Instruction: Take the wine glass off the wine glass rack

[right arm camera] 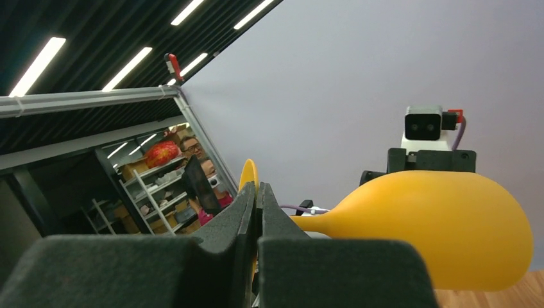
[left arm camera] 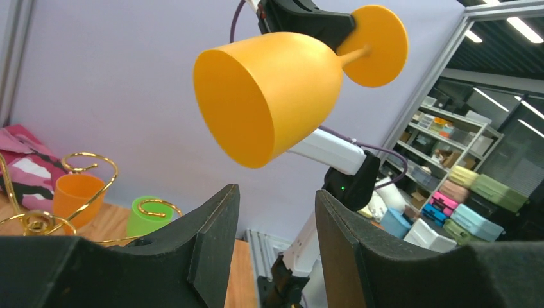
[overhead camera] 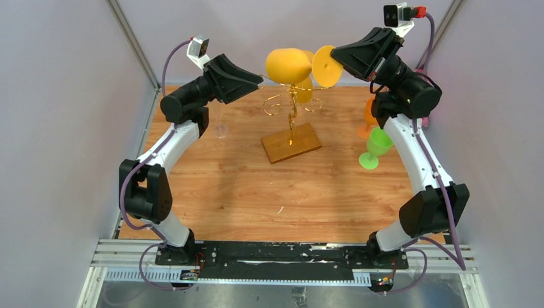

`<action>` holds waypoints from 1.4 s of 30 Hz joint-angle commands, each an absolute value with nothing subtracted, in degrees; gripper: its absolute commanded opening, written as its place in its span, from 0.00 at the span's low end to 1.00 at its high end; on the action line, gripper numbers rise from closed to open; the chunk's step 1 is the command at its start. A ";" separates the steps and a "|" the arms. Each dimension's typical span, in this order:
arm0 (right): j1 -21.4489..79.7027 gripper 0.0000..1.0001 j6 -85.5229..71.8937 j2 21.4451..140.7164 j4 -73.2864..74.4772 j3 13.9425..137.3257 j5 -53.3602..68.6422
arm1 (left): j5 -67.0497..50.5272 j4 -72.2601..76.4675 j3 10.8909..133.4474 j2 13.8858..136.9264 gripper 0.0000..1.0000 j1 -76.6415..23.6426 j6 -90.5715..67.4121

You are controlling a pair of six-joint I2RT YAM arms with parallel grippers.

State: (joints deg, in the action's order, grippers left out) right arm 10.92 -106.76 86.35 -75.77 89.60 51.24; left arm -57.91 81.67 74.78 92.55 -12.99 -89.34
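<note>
Our right gripper (overhead camera: 335,59) is clamped on the wine glass (overhead camera: 289,65) at its foot, sideways in air above the wine glass rack (overhead camera: 292,142), left gripper (overhead camera: 258,79) apart & empty, so removal looks approx. done, only set-down left.

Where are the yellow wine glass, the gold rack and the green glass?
yellow wine glass (overhead camera: 287,65): top view, middle of its bowl.
gold rack (overhead camera: 301,146): top view, its wooden base.
green glass (overhead camera: 380,141): top view, its bowl.

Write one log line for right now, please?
right gripper: shut on wine glass | left gripper: open, empty | wine glass rack: below
</note>
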 commanded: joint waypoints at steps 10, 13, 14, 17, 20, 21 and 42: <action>17.08 0.00 -107.66 89.06 -83.15 89.77 49.20 | -56.50 89.93 74.35 91.27 0.52 -13.36 -92.73; 19.49 0.00 -106.75 90.53 -82.76 89.65 49.21 | -56.32 89.97 74.20 91.48 0.52 -13.36 -93.35; 20.06 0.00 -106.49 90.96 -82.65 89.41 49.29 | -56.32 89.92 74.06 91.33 0.52 -13.36 -93.42; 20.95 0.00 -106.34 92.17 -83.59 88.45 48.87 | -55.98 89.98 73.15 89.79 0.51 -13.36 -93.01; 21.10 0.00 -107.45 93.77 -85.72 87.50 47.91 | -55.46 89.92 71.68 87.21 0.47 -13.53 -92.63; 21.09 0.00 -107.94 94.43 -86.49 87.34 47.65 | -55.24 89.96 70.86 86.02 0.44 -13.60 -92.37; 23.11 0.65 -109.64 99.66 -90.43 86.12 48.27 | -46.75 74.91 56.86 64.54 0.00 -11.71 -84.81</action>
